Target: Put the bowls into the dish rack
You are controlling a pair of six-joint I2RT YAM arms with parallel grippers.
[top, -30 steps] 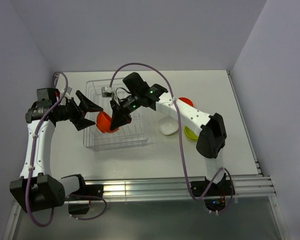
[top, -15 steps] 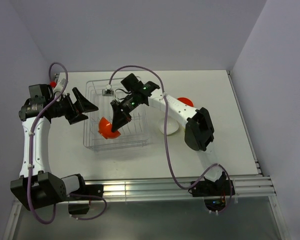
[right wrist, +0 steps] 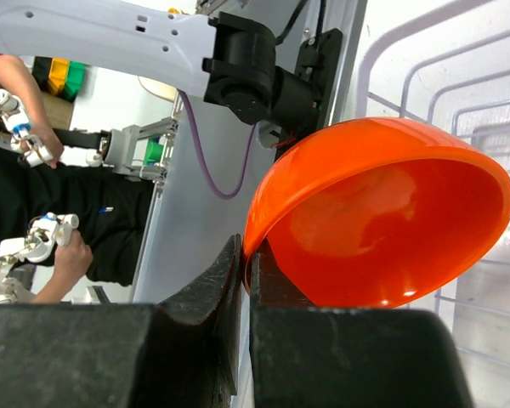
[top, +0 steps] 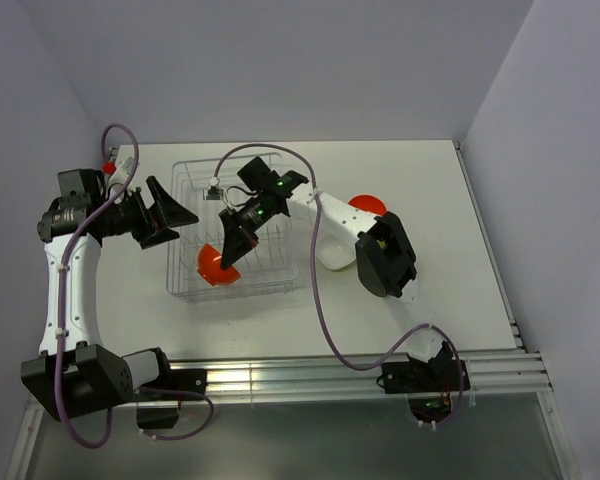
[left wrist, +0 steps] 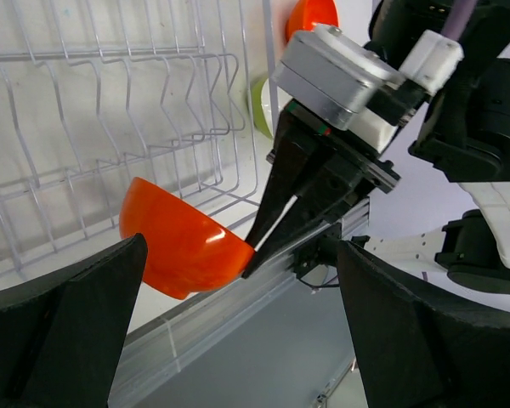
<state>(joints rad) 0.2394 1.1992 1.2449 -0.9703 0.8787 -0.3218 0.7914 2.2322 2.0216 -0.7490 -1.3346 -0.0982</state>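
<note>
Orange-red bowl (top: 215, 266) hangs by its rim, pinched in the right claw (right wrist: 245, 263), over the near-left corner of the dish rack (top: 280, 272), perhaps touching wire; the left claw (top: 185, 228) gapes wide alongside.

Top view:
- The right arm (top: 380, 255) lies across the white bowl (top: 331, 259); we see only its left part.
- The same arm covers one edge of the orange-red bowl (top: 368, 204) on the tabletop (top: 450, 250).
- The red spot (top: 108, 167) behind the left arm is too small for us to identify.
- The held orange bowl (top: 212, 267) has its rim partly under the right gripper (top: 223, 262).

Left wrist view:
- The lime green bowl (left wrist: 257, 106) is a sliver behind wire and the right gripper.
- The dish rack (left wrist: 110, 127) is cut off at the top and left.
- The left gripper (left wrist: 240, 246) has both fingers running off the bottom edge.

Right wrist view:
- The person (right wrist: 34, 212) is cut by the left edge; the hands hold white controllers.
</note>
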